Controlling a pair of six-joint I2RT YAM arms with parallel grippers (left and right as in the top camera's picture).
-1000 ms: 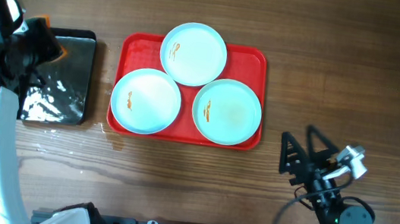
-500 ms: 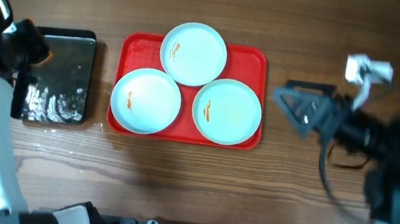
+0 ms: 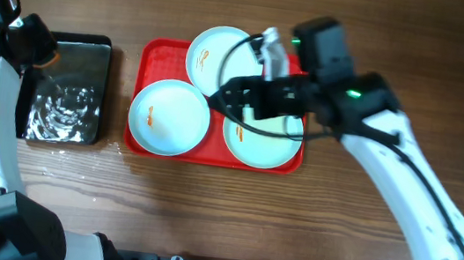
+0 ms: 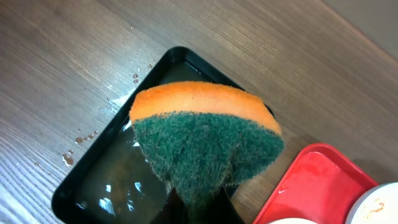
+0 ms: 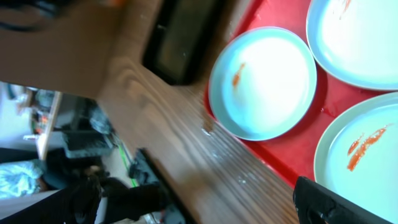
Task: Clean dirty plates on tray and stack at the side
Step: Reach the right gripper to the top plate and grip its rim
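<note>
Near edge: plain wood worktop [image 3: 230, 219].

Front row on the red tray [image 3: 156, 59]:
- lower-left plate [image 3: 169, 118], one orange smear left of centre
- lower-right plate [image 3: 267, 149], orange streaks plain in the right wrist view, partly under the arm in the overhead

Behind them, at the tray's top edge: upper plate [image 3: 210, 56], smeared too. All three flat on the tray, rims touching or nearly so, can't tell which.

Right pincer [image 3: 231, 101] hovering over the middle of the tray, tips pointing frame-left toward where the three plates meet. Looks spread apart, nothing held, both fingers in its own camera. Contact with a plate: cannot tell.

Far left of frame: black tray [image 3: 92, 42] holding rippled water [image 3: 61, 113], on the worktop just beside the red tray, not touching it. Left pincer [image 4: 198, 208] above it, clamped on an orange-and-green sponge [image 4: 205, 134], green scouring side toward the camera.

Progress, as a judgement: barely started. No plate wiped, none lifted, no stack at the side. Left to do: scrub all three, take each off the tray, pile them up. Sponge probably just wetted, ready for the first wipe.

Versus earlier frames:
- right arm gone from the lower right corner of the frame, via a spot right of the tray, to over the tray now
- left arm shifted only slightly
- water surface changed
- plates and both trays unmoved
</note>
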